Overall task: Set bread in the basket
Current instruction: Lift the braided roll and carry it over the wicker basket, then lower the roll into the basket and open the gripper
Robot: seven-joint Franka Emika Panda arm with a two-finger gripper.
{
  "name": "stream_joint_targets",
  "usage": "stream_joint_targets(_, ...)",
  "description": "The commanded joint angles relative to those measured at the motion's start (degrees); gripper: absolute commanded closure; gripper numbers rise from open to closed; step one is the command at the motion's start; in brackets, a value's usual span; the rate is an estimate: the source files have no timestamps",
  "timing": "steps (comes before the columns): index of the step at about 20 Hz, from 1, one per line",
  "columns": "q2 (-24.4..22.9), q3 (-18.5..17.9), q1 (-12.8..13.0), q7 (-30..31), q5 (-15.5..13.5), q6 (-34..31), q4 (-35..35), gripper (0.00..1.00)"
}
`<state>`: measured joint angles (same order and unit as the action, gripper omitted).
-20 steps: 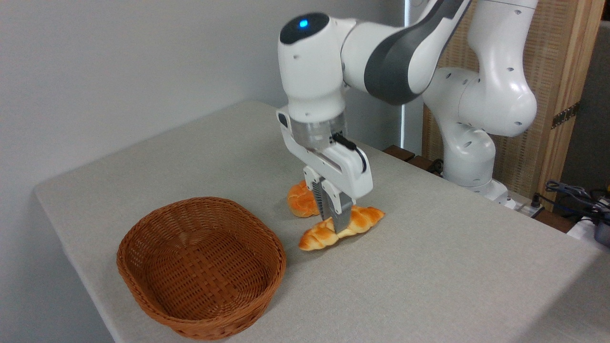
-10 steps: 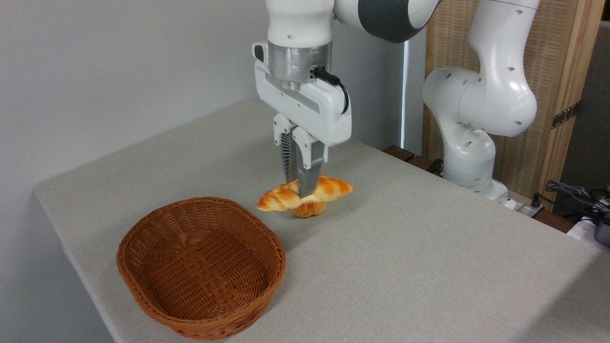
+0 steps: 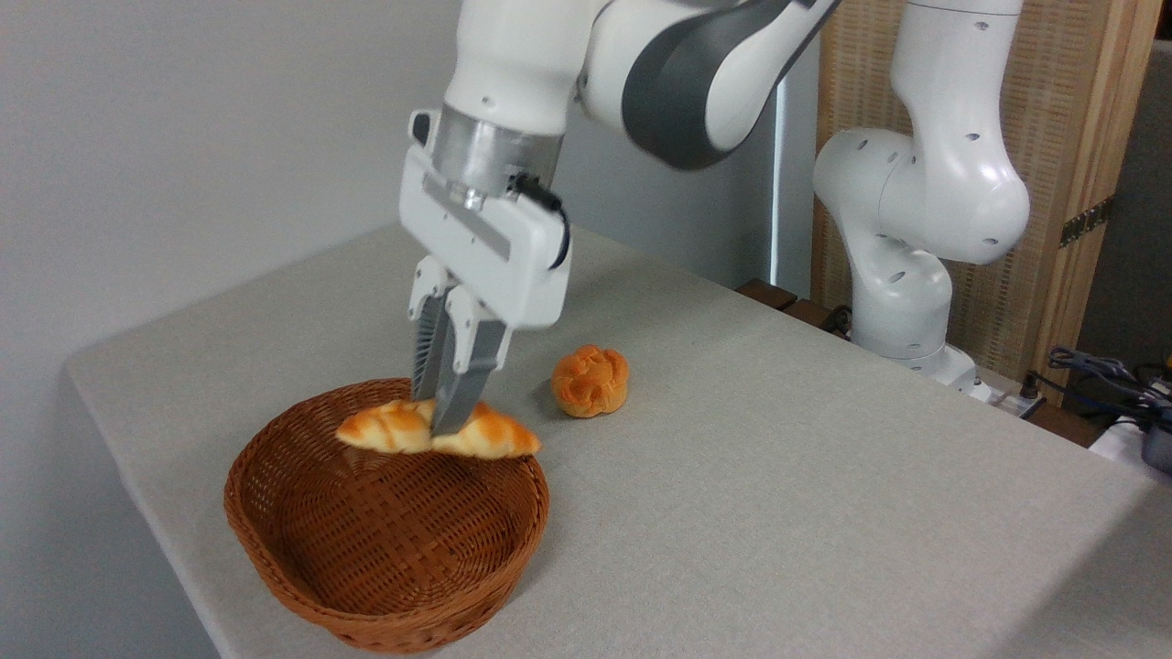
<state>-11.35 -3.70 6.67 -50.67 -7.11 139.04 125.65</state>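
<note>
The bread, a long braided golden-orange loaf, hangs level in the air over the far rim of the basket. My gripper is shut on the loaf's middle, fingers pointing down and tilted slightly to the left. The basket is an oval brown wicker one standing near the table's front left corner, and nothing lies inside it. The loaf's left end sits above the basket's opening, its right end above the rim.
A small round knotted orange bun rests on the grey table to the right of the basket. The arm's white base stands at the back right. The table edge runs close along the basket's left side.
The gripper has lifted the bread off the table and carried it left, from beside the bun to above the basket's far rim. The bun stays put and is now uncovered.
</note>
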Motion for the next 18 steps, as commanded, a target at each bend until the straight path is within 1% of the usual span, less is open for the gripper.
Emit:
stream_joint_targets(1,5.36,1.32,0.28,-0.57,-2.72,8.68,-0.85,0.66)
stream_joint_targets(2,6.33,1.5,0.28,-0.57,-4.21,10.18,-0.94,0.46)
stream_joint_targets(3,7.21,1.59,0.28,-0.48,-5.01,11.07,-0.94,0.3)
stream_joint_targets(4,7.82,2.12,0.28,-0.48,-5.19,11.25,-0.94,0.21)
stream_joint_targets(5,8.61,2.64,0.28,-0.57,-5.2,11.25,-0.85,0.05)
stream_joint_targets(7,8.97,2.74,0.28,-0.57,-5.02,11.17,-0.85,0.01)
stream_joint_targets(8,8.97,2.82,0.28,-0.48,-5.02,11.17,-0.85,0.0)
stream_joint_targets(18,8.45,2.56,0.1,-0.22,-5.28,11.08,-0.85,0.0)
